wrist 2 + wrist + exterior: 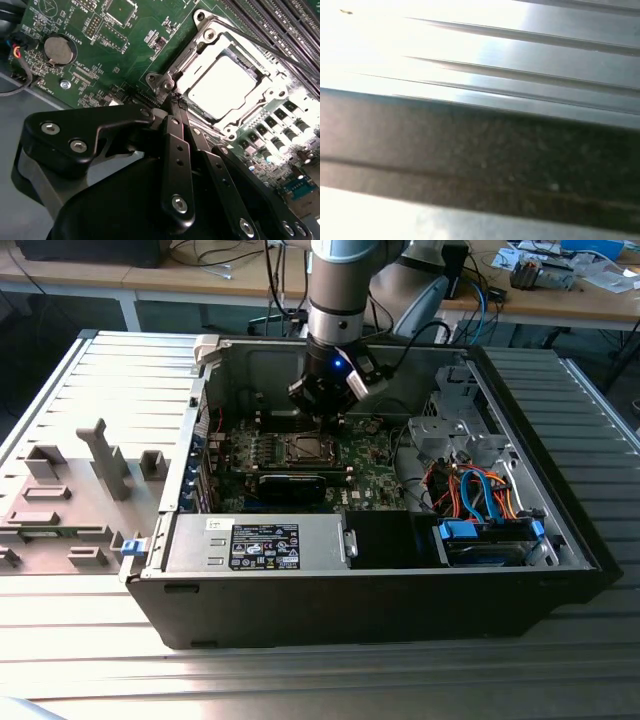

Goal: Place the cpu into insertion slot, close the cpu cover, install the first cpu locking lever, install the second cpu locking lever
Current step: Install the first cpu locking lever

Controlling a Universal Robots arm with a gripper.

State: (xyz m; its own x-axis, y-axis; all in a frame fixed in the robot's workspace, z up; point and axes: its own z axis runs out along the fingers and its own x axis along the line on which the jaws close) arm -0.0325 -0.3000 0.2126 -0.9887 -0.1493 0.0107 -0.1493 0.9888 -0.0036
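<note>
Inside the open computer case, my gripper hangs just above the motherboard, at the far edge of the insertion slot. In the second wrist view the cpu lies flat in the slot with its silver face up. The cpu cover is down around it. My black gripper is shut with nothing between its fingers. Its tips sit at one corner of the cover, beside a screw post. A thin metal locking lever runs along the far side of the socket.
Long memory slots flank the socket, and a coin battery sits on the green board. A long black card, the power supply and orange and blue cables fill the case. A grey fixture stands on the exterior view's left.
</note>
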